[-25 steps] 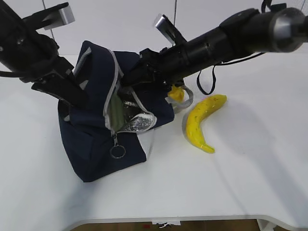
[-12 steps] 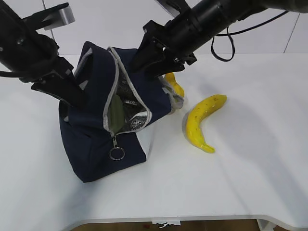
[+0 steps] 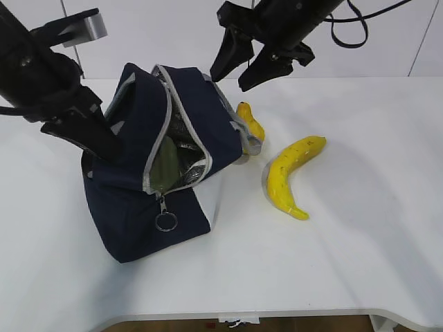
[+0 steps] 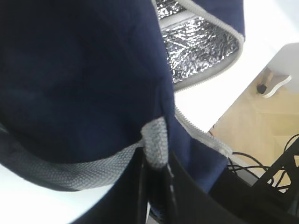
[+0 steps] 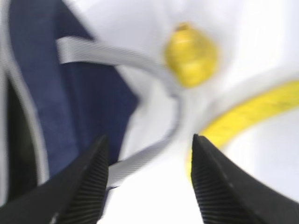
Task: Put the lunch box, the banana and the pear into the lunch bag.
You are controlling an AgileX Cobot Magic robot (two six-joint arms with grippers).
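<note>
Lunch bag [image 3: 149, 180] sits on the white table [image 3: 360, 242], unzipped, silver lining showing. Green lunch box [image 3: 165, 164] is inside the opening, mostly hidden. Pear [image 3: 250, 122] lies on the table just behind the bag's right side, near a grey handle strap [image 5: 140, 60]. Banana [image 3: 291, 174] lies on the table right of the bag, apart from it. Left gripper [image 4: 156, 186] is pinched tight on the bag's grey webbing handle [image 4: 154, 144], holding that side up. Right gripper [image 3: 239, 66] hangs above the bag and pear, jaws spread wide, holding nothing.
</note>
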